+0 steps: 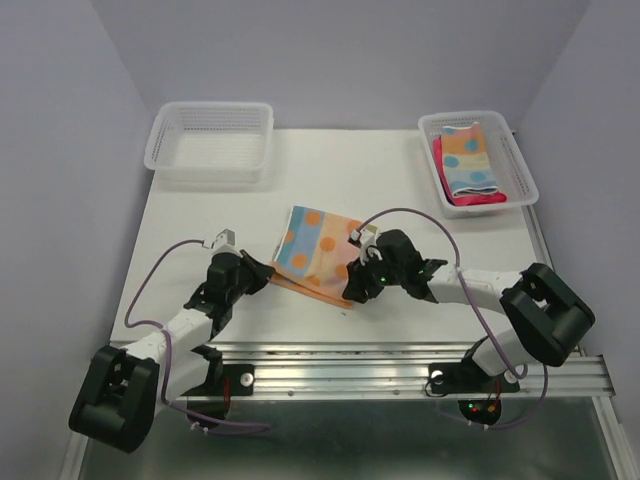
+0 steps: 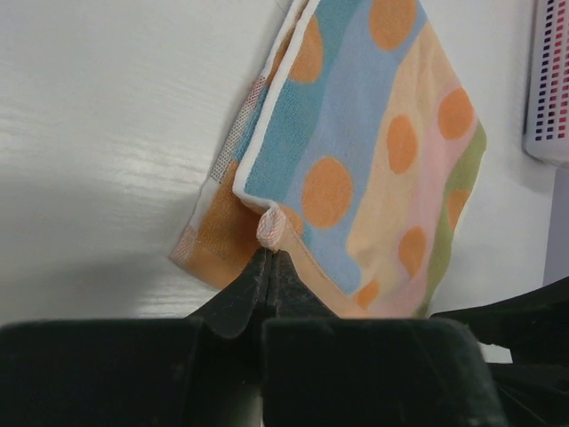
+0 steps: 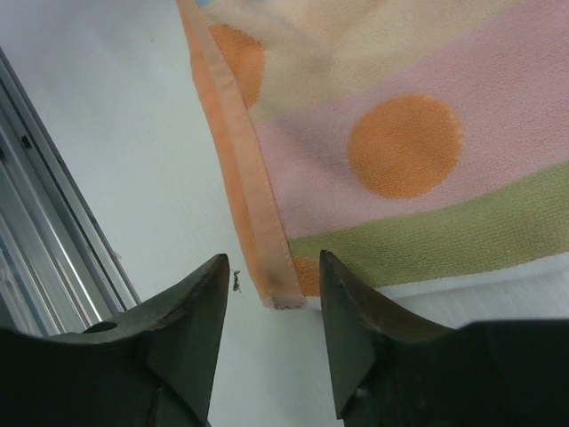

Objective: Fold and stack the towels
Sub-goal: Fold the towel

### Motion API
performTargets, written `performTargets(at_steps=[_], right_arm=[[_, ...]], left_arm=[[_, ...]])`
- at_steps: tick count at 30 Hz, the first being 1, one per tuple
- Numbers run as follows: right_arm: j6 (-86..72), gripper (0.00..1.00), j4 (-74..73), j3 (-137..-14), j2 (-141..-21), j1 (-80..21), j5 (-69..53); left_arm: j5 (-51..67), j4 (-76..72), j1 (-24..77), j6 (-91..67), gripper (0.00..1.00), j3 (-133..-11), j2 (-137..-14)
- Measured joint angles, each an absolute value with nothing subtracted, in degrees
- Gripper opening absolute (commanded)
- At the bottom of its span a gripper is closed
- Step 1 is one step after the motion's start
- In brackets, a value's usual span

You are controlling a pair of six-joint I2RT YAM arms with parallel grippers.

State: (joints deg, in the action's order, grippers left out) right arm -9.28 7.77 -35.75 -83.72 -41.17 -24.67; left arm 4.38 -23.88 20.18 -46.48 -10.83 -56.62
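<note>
The left gripper (image 2: 269, 260) is pinching a little bunched-up bit of the polka-dot towel (image 2: 373, 151) right at its orange-hemmed corner, jaws pressed fully together on it. Only the left wrist cam is really showing that pinch. The right gripper (image 3: 271, 267) is sitting with its jaws partway apart, and another corner of the towel is lying flat on the table (image 1: 200, 220) in the gap between them, not clamped. That gap is only showing up on the right wrist cam.

The overhead is showing the towel lying mid-table in folded layers with a gripper at each near corner. It's also the only view catching both white mesh baskets: the left basket (image 1: 210, 140), and the right basket (image 1: 523, 175), which is holding a folded dotted towel (image 1: 468, 160) on top of a pink towel (image 1: 472, 199).
</note>
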Motion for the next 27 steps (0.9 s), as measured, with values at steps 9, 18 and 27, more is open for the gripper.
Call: performTargets(at_steps=[9,18,27], right_arm=[[-11.7,1.0,7.7,-32.67,-78.46,-42.46,-24.56],[-18.57,1.0,3.22,-35.24,-66.22,-42.46,-7.77],[-24.08,1.0,-4.89,-45.08,-75.88,-41.17,11.03]], left_arm=[[4.34,-13.96,20.16,-47.42,0.99,-11.35,-52.29],[4.49,-8.25,20.27,-42.96,0.99,-24.1,-51.96],[2.81,-5.93,22.2,-32.71,0.99,-49.19,-77.47]])
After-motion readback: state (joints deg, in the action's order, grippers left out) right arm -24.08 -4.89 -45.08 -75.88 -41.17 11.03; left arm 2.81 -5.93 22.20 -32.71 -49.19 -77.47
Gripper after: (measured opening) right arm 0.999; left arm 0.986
